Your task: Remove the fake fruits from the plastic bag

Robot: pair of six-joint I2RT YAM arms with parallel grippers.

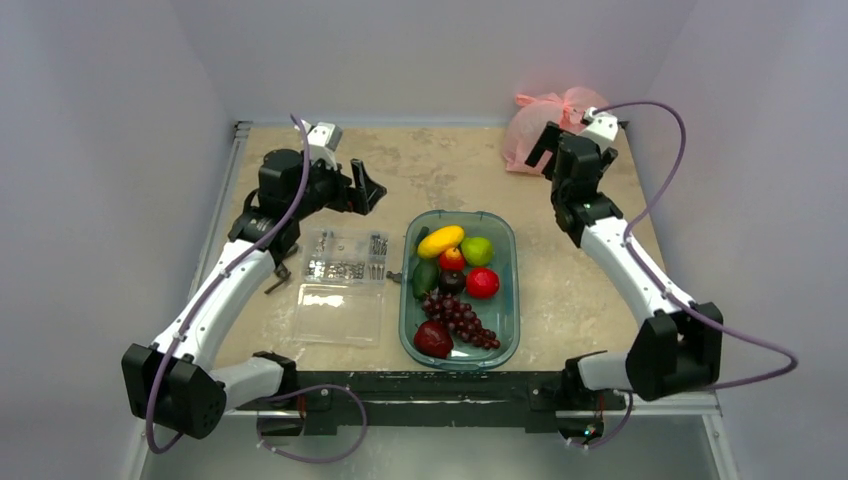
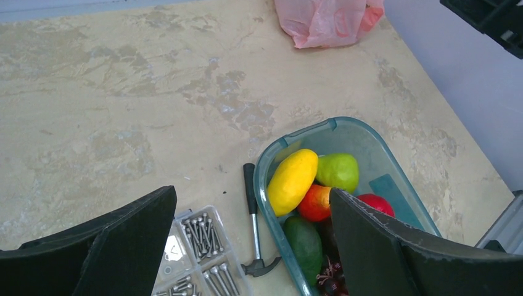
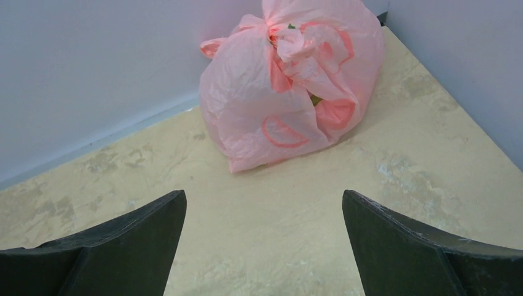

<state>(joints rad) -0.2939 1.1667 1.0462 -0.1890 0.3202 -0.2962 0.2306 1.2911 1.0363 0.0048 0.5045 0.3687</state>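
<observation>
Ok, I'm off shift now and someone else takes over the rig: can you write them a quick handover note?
Left gripper: open, empty, over the table beside the translucent green tray.
Right gripper: open, empty, facing the crinkly pink plastic bag in the far right corner.
Bag: bunched shut, untouched; contents hidden but for a speck of green.
Done: nothing apparent, the bag is closed.
To do: open the bag, take out the fruits.

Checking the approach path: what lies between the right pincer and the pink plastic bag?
Nothing; the right wrist view shows only bare tabletop between the open right pincer and the plastic bag.
</observation>
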